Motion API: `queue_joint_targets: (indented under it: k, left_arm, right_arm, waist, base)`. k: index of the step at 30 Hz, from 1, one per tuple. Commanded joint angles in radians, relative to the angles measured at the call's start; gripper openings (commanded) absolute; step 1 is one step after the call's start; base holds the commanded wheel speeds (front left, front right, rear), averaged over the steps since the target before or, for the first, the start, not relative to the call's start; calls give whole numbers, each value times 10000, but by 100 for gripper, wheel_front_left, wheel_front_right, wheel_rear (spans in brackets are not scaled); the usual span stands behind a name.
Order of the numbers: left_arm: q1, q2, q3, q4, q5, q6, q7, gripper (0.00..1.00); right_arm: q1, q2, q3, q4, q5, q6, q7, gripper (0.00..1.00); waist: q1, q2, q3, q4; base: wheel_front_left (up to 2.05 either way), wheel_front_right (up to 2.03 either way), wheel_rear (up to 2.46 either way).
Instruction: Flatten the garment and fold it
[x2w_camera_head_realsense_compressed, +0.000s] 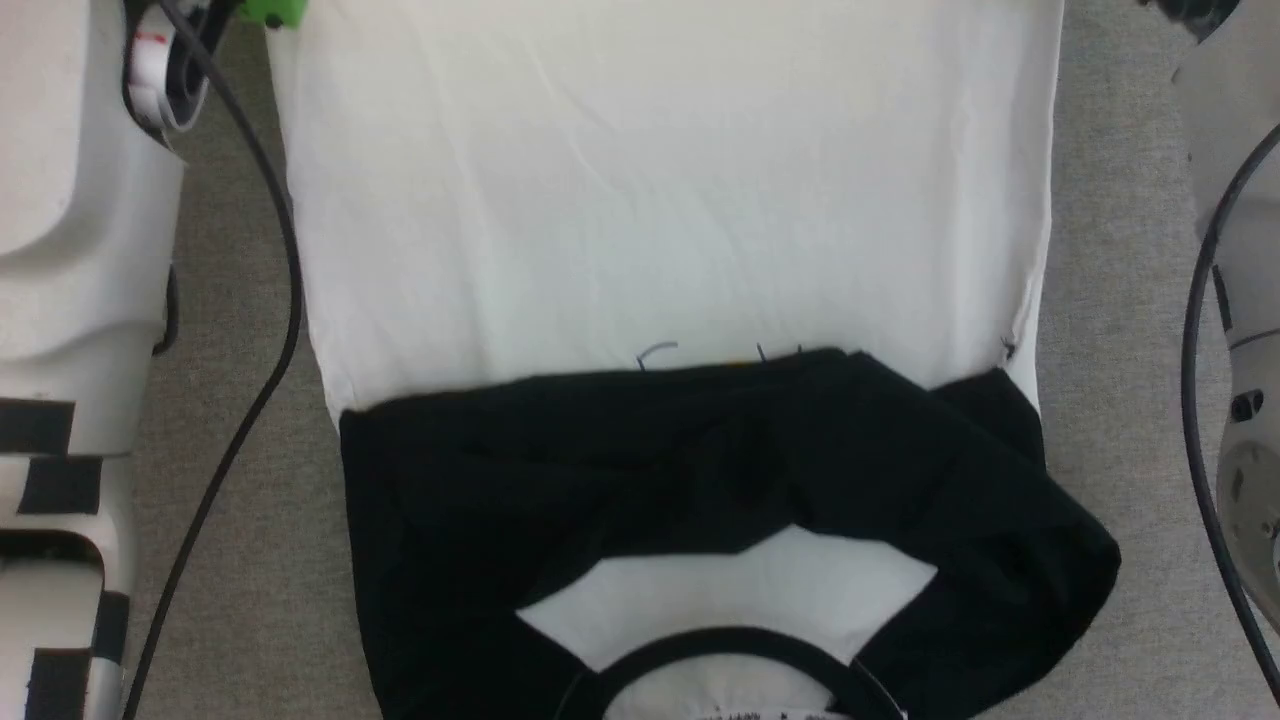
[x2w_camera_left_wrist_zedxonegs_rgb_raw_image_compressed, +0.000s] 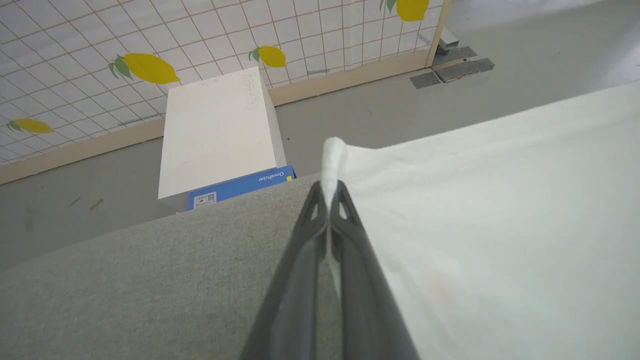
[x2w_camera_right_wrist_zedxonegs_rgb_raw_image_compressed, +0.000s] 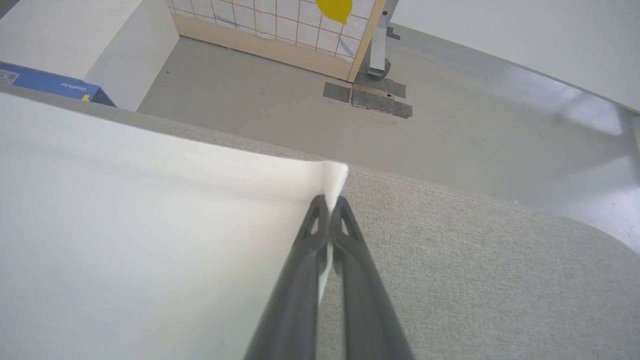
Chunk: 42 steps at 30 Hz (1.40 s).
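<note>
A work surface (x2w_camera_head_realsense_compressed: 240, 560) covered in pale grey woven cloth carries the garment (x2w_camera_head_realsense_compressed: 660, 200), which lies along its middle from 12 o'clock to 6 o'clock in the head view, with bare grey strips at 9 and 3 o'clock. The white body spreads nearly smooth, with faint creases, toward 12 o'clock. The black sleeves (x2w_camera_head_realsense_compressed: 600, 460) are folded across it toward 6 o'clock and bunch out past the body's edge at about 4 o'clock, and the black collar (x2w_camera_head_realsense_compressed: 720, 638) curves at 6 o'clock. In the wrist views the garment's two hem corners stand slightly raised off the grey cloth near the surface's far edge.
</note>
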Motion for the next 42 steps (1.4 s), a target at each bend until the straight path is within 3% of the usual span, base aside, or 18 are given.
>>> queue_joint_targets:
  k: [1, 8, 14, 18, 24, 31, 36, 42]
  left_arm:
    - [-341, 17, 47, 105, 187, 132, -317, 0]
    - [-454, -132, 159, 721, 179, 268, -1631, 0]
    - [693, -173, 251, 743, -478, -311, -2225, 0]
    - [2066, -14, 361, 39, -1047, -590, -2439, 0]
    - [4898, 403, 569, -1880, -2089, -765, -2174, 0]
    - [8460, 734, 1155, -4577, -3149, -49, -1674, 0]
    - [10624, 788, 1443, -5974, -3807, 300, -1532, 0]
    - [12417, 526, 1295, -6620, -4373, 490, -1412, 0]
  right_arm:
    - [-242, -58, -87, -21, -118, -19, -223, 0]
    - [-269, 125, -8, 295, 13, -19, -1262, 0]
    - [626, 270, 1200, 253, 1179, -19, -2051, 0]
    - [1719, -45, 2399, -488, 2295, -19, -2176, 0]
    - [4053, -1302, 3779, -2934, 4031, -19, -1659, 0]
    - [7483, -2758, 3530, -6590, 4944, -19, -423, 0]
    - [10034, -2941, 2490, -8838, 4971, -19, 649, 0]
    - [12343, -2561, 1462, -10582, 4753, -19, 1788, 0]
  waist:
    - [0, 76, 13, -23]
    - [0, 76, -353, -97]
    - [0, 76, -1400, -83]
    - [0, 76, -2297, -101]
    - [0, 76, -3655, -91]
    - [0, 76, -4643, 27]
    - [0, 76, -4893, 133]
    - [0, 76, -5053, 307]
  base:
    - [0, 0, 0]
    - [0, 0, 0]
    - [0, 0, 0]
    - [0, 0, 0]
    - [0, 0, 0]
    - [0, 0, 0]
    - [0, 0, 0]
    - [0, 0, 0]
